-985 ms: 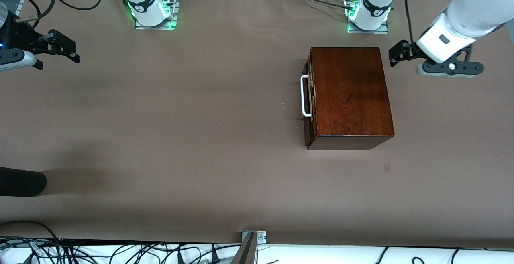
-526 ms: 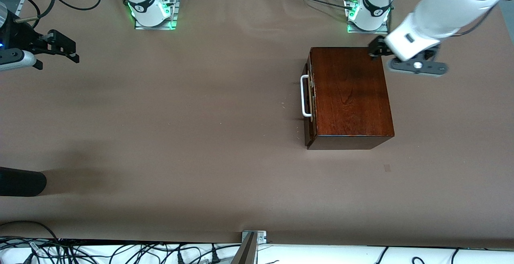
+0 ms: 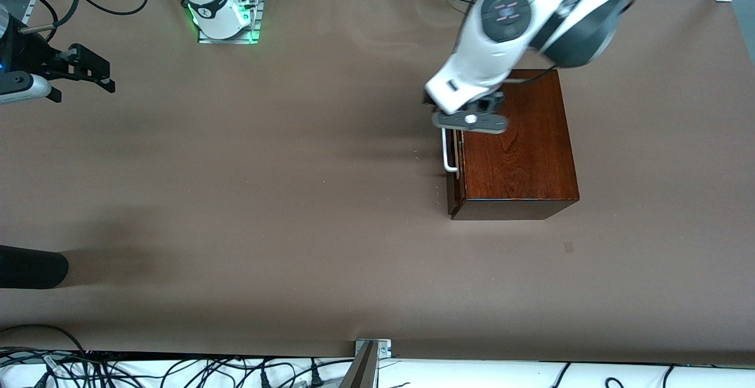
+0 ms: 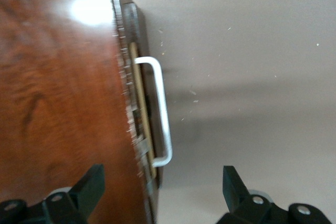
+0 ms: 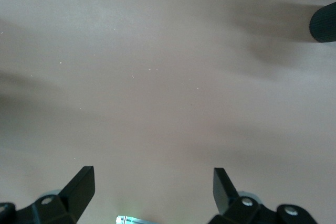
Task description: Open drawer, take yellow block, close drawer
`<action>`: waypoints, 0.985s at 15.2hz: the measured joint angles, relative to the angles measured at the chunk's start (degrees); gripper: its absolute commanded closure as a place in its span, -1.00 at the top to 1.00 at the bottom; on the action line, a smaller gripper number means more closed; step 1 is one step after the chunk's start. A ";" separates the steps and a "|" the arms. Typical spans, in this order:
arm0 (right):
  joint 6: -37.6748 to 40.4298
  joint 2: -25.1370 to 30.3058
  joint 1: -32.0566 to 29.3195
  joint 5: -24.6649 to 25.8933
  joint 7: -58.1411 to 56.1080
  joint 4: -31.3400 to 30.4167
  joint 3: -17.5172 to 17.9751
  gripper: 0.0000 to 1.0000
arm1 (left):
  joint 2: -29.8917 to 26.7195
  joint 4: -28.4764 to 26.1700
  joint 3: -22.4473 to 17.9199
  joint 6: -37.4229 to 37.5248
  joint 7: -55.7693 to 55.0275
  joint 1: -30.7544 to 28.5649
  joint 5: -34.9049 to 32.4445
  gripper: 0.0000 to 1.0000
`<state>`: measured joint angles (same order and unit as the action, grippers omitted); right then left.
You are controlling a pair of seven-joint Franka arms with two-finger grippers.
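Observation:
The dark reddish-brown wooden box [image 3: 519,158] stands toward the left arm's end of the table. Its drawer is pushed in, and its front with the white bar handle [image 3: 448,151] faces the right arm's end. My left gripper [image 3: 435,105] is open and hangs over the handle edge of the box. In the left wrist view the left gripper [image 4: 163,182] straddles the box's edge, with the handle [image 4: 163,114] just ahead of it and the box top [image 4: 58,93] under one finger. My right gripper [image 3: 94,72] [image 5: 152,184] waits open over bare table. The yellow block is hidden.
A dark rounded object [image 3: 29,267] lies at the table's edge at the right arm's end, and it also shows in the right wrist view [image 5: 324,22]. A metal bracket [image 3: 371,347] and cables run along the edge nearest the front camera.
My left arm has swung from beside the box at the left arm's end across its top to over the handle edge. The right arm has not moved.

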<state>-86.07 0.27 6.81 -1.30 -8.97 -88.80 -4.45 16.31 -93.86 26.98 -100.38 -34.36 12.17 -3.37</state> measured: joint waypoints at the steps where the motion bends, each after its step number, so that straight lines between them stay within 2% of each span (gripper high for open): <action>1: 0.00 0.00 0.00 0.00 0.00 0.00 0.00 1.00 | 1.74 0.21 0.01 -0.97 -2.14 1.71 -2.48 1.00; 4: 0.00 0.00 0.00 -0.02 0.00 0.01 -0.01 1.00 | 6.25 0.70 0.03 -1.96 -8.74 6.52 -8.88 1.00; 7: 0.00 0.00 0.00 -0.02 0.00 0.01 -0.01 1.00 | 9.35 0.71 0.03 -2.09 -11.43 8.52 -14.50 1.00; 15: 0.00 0.00 0.00 -0.02 0.00 0.01 -0.02 1.00 | 11.77 -1.37 -0.76 -3.44 -12.18 7.60 -15.01 1.00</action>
<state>-86.07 0.27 6.81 -1.32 -8.97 -88.79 -4.47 28.08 -95.23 26.22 -103.82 -46.55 19.78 -18.39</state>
